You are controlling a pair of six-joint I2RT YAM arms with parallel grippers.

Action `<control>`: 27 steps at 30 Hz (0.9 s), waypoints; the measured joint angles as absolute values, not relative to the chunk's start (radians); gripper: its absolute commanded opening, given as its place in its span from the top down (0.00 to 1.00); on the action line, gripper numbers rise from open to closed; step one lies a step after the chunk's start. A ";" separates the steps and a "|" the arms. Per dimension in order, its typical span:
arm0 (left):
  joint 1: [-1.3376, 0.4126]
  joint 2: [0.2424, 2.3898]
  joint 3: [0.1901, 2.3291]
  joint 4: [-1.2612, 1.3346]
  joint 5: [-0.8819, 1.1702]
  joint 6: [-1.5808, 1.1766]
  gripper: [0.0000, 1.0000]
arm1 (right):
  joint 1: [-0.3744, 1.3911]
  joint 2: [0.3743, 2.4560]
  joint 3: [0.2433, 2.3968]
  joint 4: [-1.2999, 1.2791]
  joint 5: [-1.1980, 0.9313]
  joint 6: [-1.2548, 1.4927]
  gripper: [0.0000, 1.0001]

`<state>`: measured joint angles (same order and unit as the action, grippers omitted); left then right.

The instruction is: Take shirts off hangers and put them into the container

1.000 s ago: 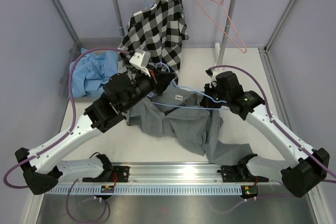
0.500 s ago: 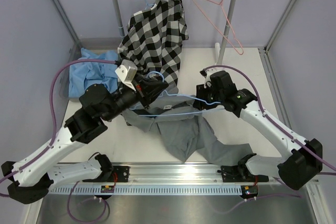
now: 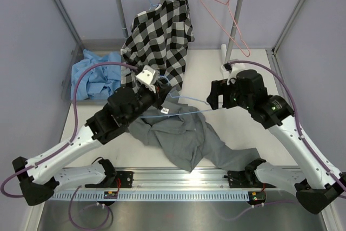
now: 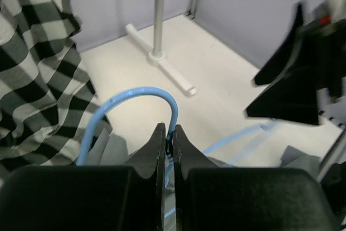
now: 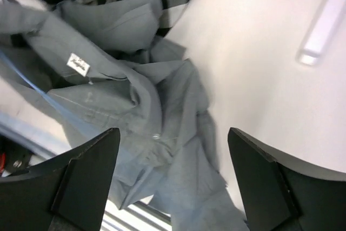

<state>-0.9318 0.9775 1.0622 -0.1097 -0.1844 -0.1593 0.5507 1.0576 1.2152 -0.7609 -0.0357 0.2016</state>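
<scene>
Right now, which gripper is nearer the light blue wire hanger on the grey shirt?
Left: left gripper is shut on the hook of the light blue wire hanger; right gripper hangs open off its far end, over the grey shirt.

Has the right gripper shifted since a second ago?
Yes. The right gripper has drawn back rightwards and up, nearer the rack's right post, its jaws now open above the grey shirt.

One label, nothing legible

A small white neck label (image 5: 78,64) sits inside the collar of the grey shirt (image 5: 135,96). It carries a short line of dark script, too small and blurred to read in any view.
</scene>
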 measured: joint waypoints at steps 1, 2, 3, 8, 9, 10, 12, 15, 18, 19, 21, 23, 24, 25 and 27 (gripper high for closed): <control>-0.929 0.982 1.049 -0.112 -0.197 -0.149 1.00 | 0.551 1.045 1.231 -0.776 -0.004 0.199 0.09; -0.923 0.984 1.036 -0.117 -0.212 -0.145 1.00 | 0.551 1.036 1.245 -0.791 0.028 0.197 0.09; -0.916 0.985 1.024 -0.123 -0.222 -0.140 1.00 | 0.551 1.029 1.260 -0.809 0.061 0.197 0.09; -0.893 0.985 1.003 -0.135 -0.240 -0.109 1.00 | 0.550 0.998 1.309 -0.865 0.148 0.181 0.09; -0.893 0.985 1.003 -0.133 -0.239 -0.103 1.00 | 0.550 0.984 1.315 -0.866 0.147 0.170 0.09; -0.893 0.985 1.003 -0.130 -0.235 -0.099 1.00 | 0.550 0.965 1.319 -0.863 0.134 0.157 0.10; -0.893 0.994 1.004 -0.123 -0.219 -0.089 1.00 | 0.549 0.917 1.322 -0.847 0.067 0.124 0.11; -0.893 1.023 1.013 -0.115 -0.175 -0.074 1.00 | 0.548 0.873 1.322 -0.816 -0.081 0.070 0.11; -0.893 1.055 1.035 -0.114 -0.130 -0.060 1.00 | 0.548 0.879 1.322 -0.783 -0.237 0.017 0.11; -0.893 1.068 1.050 -0.114 -0.108 -0.053 1.00 | 0.548 0.895 1.322 -0.778 -0.279 0.006 0.11; -0.893 1.078 1.069 -0.114 -0.079 -0.048 1.00 | 0.548 0.941 1.322 -0.770 -0.348 -0.016 0.11; -0.893 1.080 1.085 -0.113 -0.056 -0.044 1.00 | 0.548 0.991 1.322 -0.761 -0.411 -0.041 0.11; -0.893 1.080 1.092 -0.111 -0.045 -0.043 1.00 | 0.548 1.018 1.322 -0.758 -0.435 -0.052 0.11; -0.893 1.080 1.100 -0.110 -0.035 -0.042 1.00 | 0.549 1.044 1.322 -0.756 -0.457 -0.062 0.12; -0.893 1.080 1.111 -0.110 -0.019 -0.039 1.00 | 0.550 1.091 1.322 -0.754 -0.492 -0.081 0.18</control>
<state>-0.8928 1.0798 1.1110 -0.1101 -0.0193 -0.0395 0.5499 1.0908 1.3224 -0.7536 -0.4919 -0.0814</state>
